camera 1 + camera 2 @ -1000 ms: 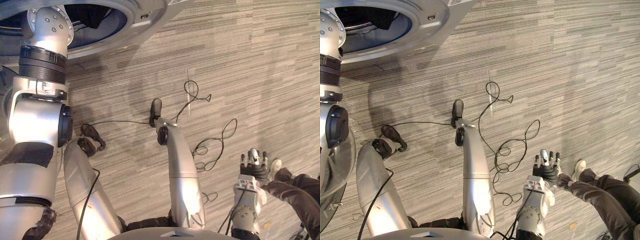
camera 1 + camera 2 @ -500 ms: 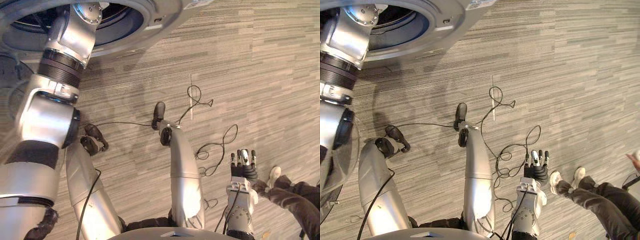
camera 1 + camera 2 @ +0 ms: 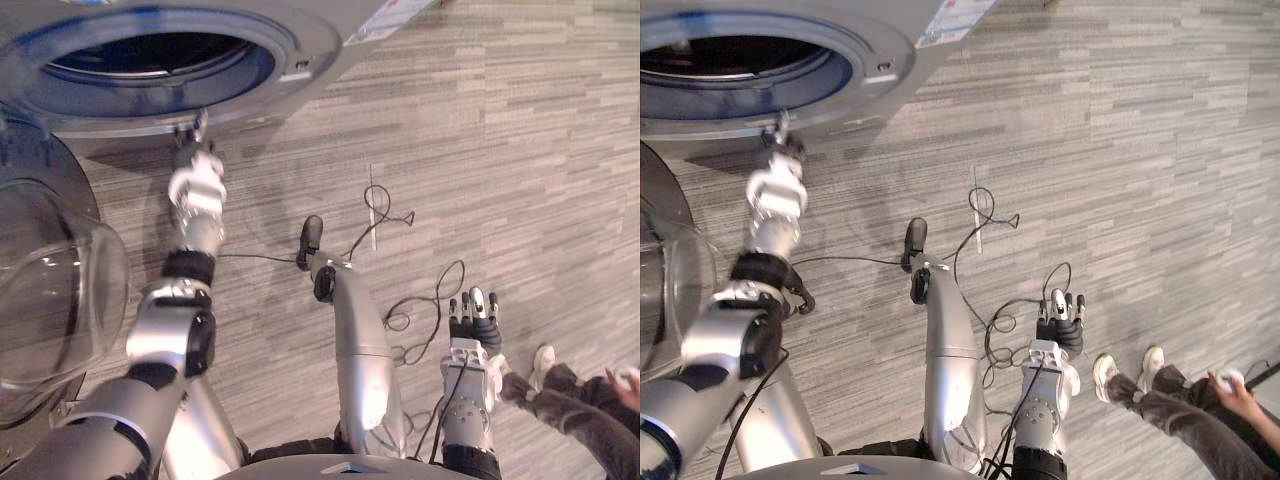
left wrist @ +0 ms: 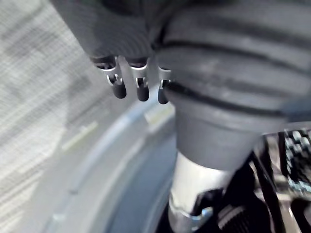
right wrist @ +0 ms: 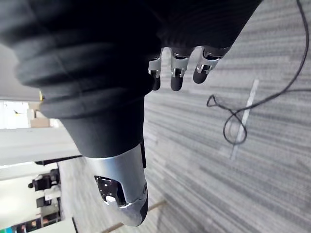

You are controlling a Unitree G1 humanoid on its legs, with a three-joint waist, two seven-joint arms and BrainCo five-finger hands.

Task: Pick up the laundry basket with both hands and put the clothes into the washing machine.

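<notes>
Both are being held open and empty: left hand [image 3: 192,148] at the mouth of the washing machine [image 3: 320,30], just drawn back out of the drum; right hand [image 3: 475,322] low, idle.

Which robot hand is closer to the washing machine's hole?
Left. The left hand is close by the washing machine opening; the right hand is far off over the floor, by a person's shoe.

The floor [image 3: 520,150] is grey striped carpet. A short pale strip of tape [image 3: 372,175] lies on it ahead of the right robot hand [image 3: 474,325]; a person's white shoes [image 3: 1104,374] stand near that hand.
</notes>
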